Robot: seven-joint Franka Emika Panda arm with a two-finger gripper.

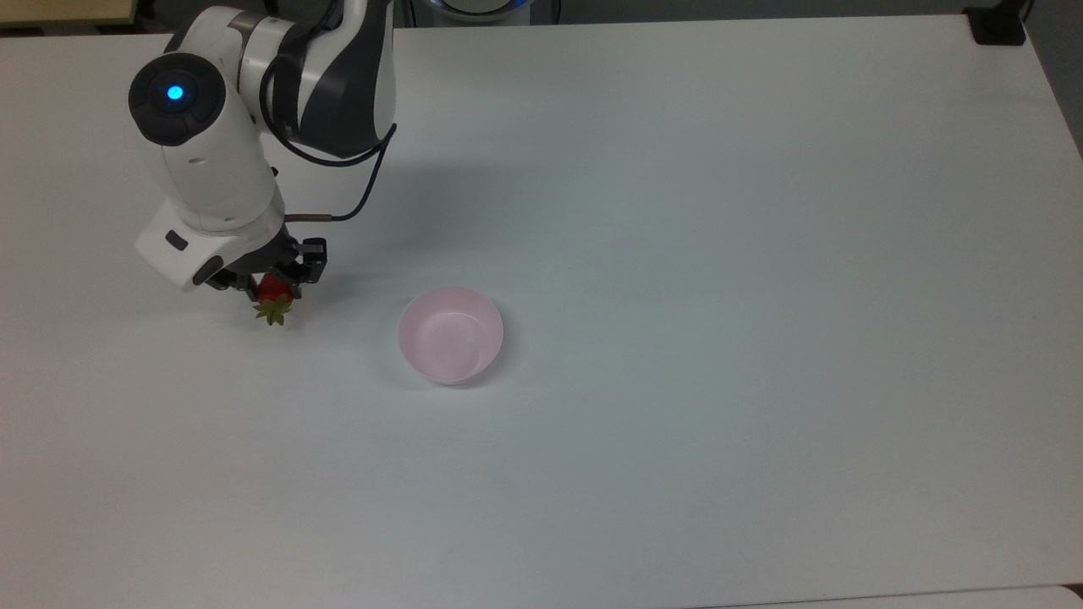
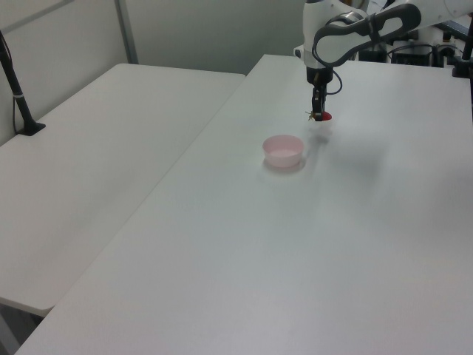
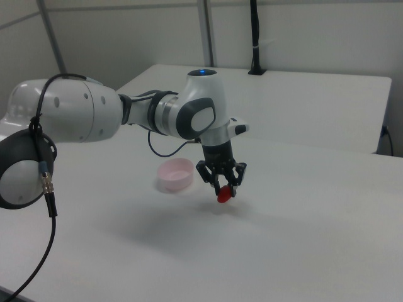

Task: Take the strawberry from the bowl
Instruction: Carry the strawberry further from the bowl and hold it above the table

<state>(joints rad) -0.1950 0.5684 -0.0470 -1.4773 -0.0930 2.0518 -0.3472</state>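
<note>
The red strawberry point(image 1: 272, 292) with its green leafy cap hangs in my gripper point(image 1: 269, 286), which is shut on it, at the top view's left. It is held just above the white table, well apart from the pale pink bowl point(image 1: 451, 335), which has nothing in it. In the right view the gripper point(image 3: 222, 185) holds the strawberry point(image 3: 223, 196) to the right of the bowl point(image 3: 174, 175). The left view shows the strawberry point(image 2: 321, 116) behind the bowl point(image 2: 284, 151).
The white table point(image 1: 719, 254) stretches wide around the bowl. A second white table point(image 2: 89, 148) adjoins it on the left view's left, with a black post point(image 2: 16, 89) on it. A black mount point(image 1: 997, 24) sits at the top view's far right corner.
</note>
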